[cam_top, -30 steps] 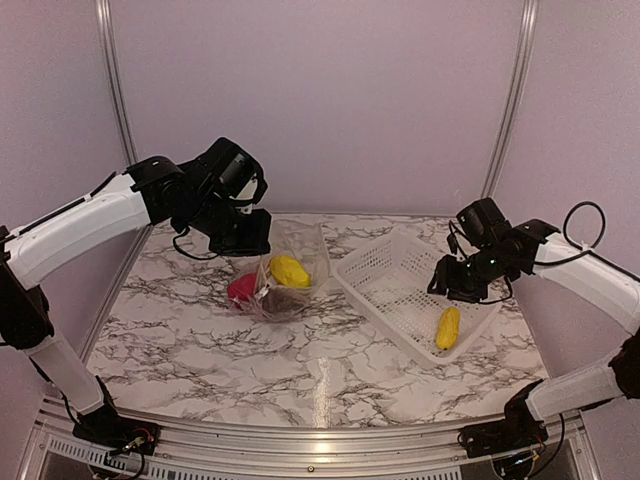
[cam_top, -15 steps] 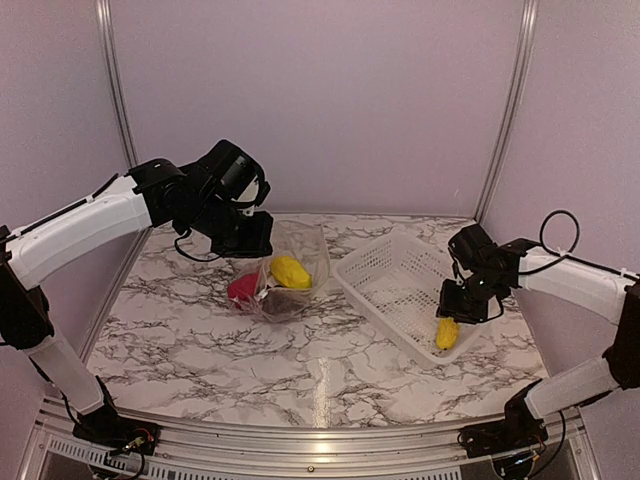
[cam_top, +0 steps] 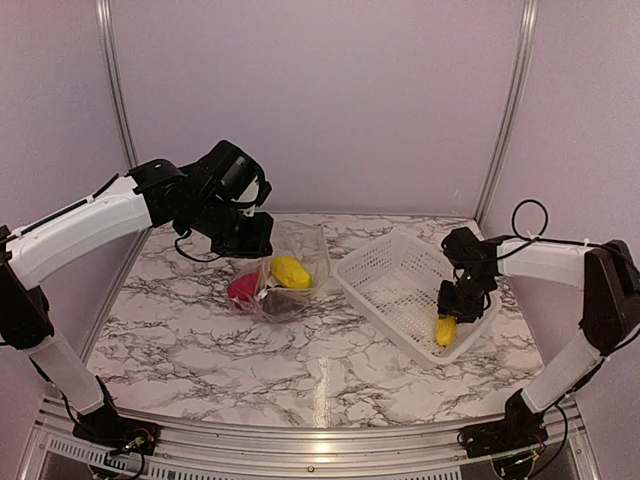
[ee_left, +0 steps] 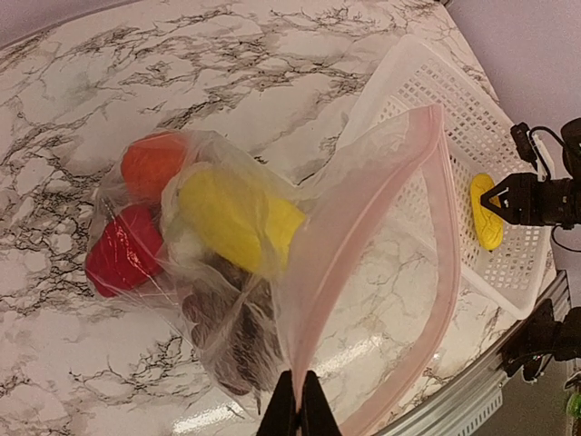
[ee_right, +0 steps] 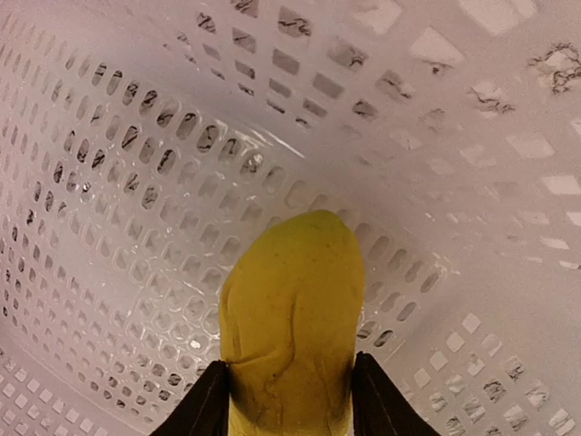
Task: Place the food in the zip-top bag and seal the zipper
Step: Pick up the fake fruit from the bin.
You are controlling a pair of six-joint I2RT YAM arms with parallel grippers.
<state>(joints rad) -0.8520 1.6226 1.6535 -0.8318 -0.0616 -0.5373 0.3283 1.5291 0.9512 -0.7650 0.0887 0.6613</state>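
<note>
The clear zip-top bag point(cam_top: 300, 250) point(ee_left: 354, 209) hangs with its mouth open, and my left gripper point(cam_top: 250, 235) point(ee_left: 298, 404) is shut on its pink zipper point(ee_left: 445, 227) strip. Inside it lie a yellow piece point(ee_left: 236, 218), an orange fruit point(ee_left: 152, 163), a red piece point(ee_left: 123, 250) and dark grapes point(ee_left: 231, 327). My right gripper point(cam_top: 452, 305) point(ee_right: 289, 400) is down in the white basket point(cam_top: 368, 250). Its fingers point(ee_right: 204, 409) press both sides of the other yellow piece point(cam_top: 446, 329) point(ee_right: 290, 309).
The lattice basket point(ee_left: 427, 82) point(ee_right: 136, 182) stands right of the bag on the marble table point(cam_top: 200, 340), with its walls close around the right gripper. Metal posts and pink walls close in the back and sides.
My right gripper dropped into the basket onto the yellow piece and its fingers closed against it. The left arm and the bag held still.
</note>
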